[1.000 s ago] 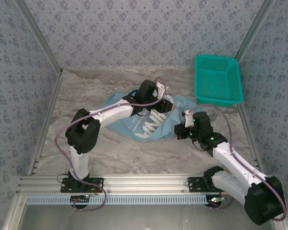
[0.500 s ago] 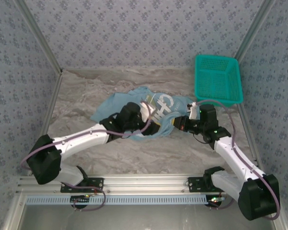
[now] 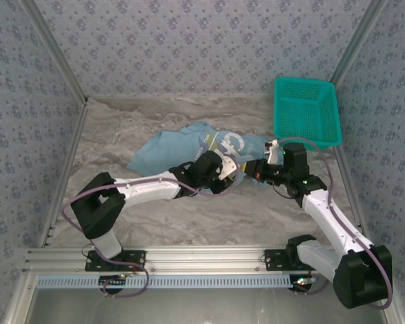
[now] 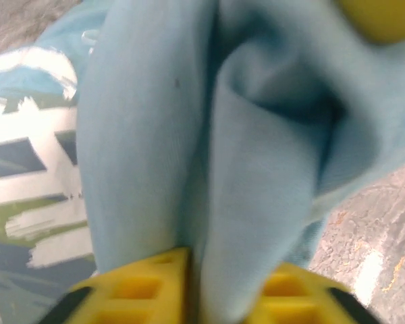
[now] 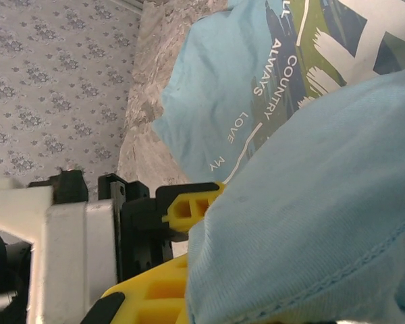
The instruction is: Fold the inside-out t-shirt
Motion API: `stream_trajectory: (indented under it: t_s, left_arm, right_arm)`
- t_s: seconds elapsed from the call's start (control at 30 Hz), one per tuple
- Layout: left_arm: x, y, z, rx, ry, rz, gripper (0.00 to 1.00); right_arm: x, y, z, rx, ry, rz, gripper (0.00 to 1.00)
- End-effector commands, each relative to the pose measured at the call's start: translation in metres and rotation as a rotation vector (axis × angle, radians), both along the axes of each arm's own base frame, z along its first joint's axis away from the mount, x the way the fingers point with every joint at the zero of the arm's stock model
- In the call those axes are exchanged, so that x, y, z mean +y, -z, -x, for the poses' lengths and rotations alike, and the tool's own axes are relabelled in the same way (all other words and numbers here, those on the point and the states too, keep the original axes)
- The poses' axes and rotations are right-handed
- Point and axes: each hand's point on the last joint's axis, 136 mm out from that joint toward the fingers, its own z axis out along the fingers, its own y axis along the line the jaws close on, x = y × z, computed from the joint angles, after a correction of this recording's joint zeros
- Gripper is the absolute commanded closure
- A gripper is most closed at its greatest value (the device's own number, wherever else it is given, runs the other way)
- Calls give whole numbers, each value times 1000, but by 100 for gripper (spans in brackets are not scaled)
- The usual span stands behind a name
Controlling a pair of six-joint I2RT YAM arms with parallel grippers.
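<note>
The light-blue t-shirt (image 3: 169, 150) lies bunched in the middle of the table, its whitish print (image 3: 233, 144) turned up at the right end. My left gripper (image 3: 227, 170) is at the shirt's near right edge. In the left wrist view a thick fold of the t-shirt (image 4: 256, 169) runs between the yellow fingers (image 4: 142, 290), and the left gripper (image 4: 212, 300) is closing on it. My right gripper (image 3: 259, 169) sits just right of the left one. In the right wrist view the t-shirt (image 5: 310, 202) drapes over the yellow fingers (image 5: 189, 206), with the right gripper (image 5: 201, 236) shut on its hem.
A teal mesh basket (image 3: 308, 111) stands at the back right, close to the right arm's wrist. Patterned walls (image 3: 189, 47) close in the table at the back and both sides. Bare marbled table (image 3: 209, 223) lies between the shirt and the arm bases.
The left gripper came from the shirt's middle to its near right edge and is closing on a fold. The shirt bunched up and its print shifted farther back. The right gripper moved slightly away.
</note>
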Motion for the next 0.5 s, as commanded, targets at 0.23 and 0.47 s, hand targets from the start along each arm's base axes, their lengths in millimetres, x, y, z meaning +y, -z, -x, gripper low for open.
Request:
stream_trajectory:
  t_s: [0.23,0.47]
  left_arm:
    - [34,-64,7,235,117,315,100]
    - [54,-59,-4,315,98,349,100]
  right_arm:
    - [-23,-46,12,-42,-69,59,100]
    - [-28,-84,13,-79,-82,-123,100]
